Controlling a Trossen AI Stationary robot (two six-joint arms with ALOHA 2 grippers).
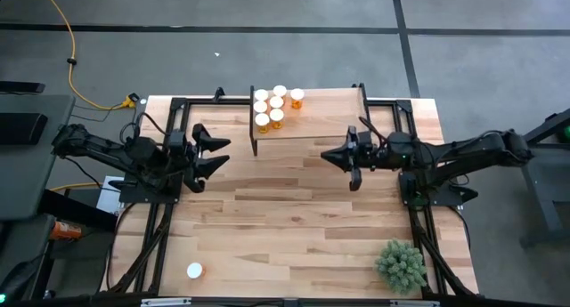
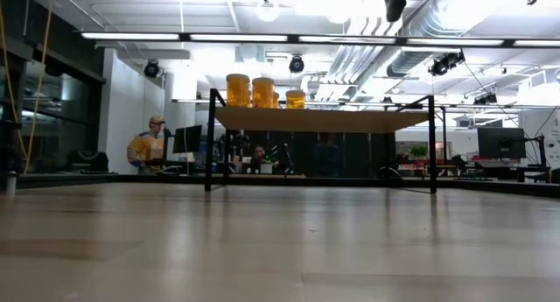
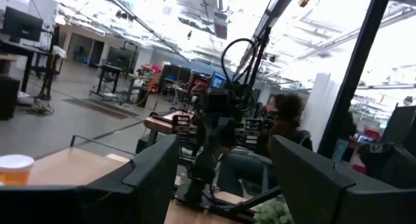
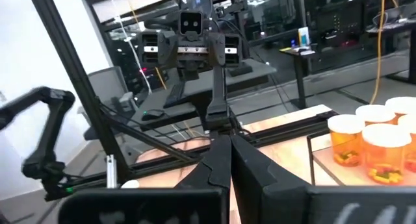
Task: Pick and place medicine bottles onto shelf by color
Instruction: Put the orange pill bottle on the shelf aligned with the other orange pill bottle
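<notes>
Several orange pill bottles with white caps [image 1: 274, 106] stand upright in a cluster on the left end of the low wooden shelf [image 1: 325, 120] at the table's far middle. They also show in the low view [image 2: 262, 92] and the right wrist view [image 4: 367, 146]. One more bottle [image 1: 194, 270] stands on the table near its near left corner. My left gripper [image 1: 215, 155] is open and empty, left of the shelf, above the table. My right gripper [image 1: 328, 154] is shut and empty, just in front of the shelf's near edge.
A green bushy plant [image 1: 401, 264] stands at the table's near right corner. The shelf's right half is bare board on thin black legs [image 2: 432, 144]. Bare tabletop [image 1: 285, 227] lies between the arms and toward the near edge. People sit in the room beyond the table [image 2: 150, 144].
</notes>
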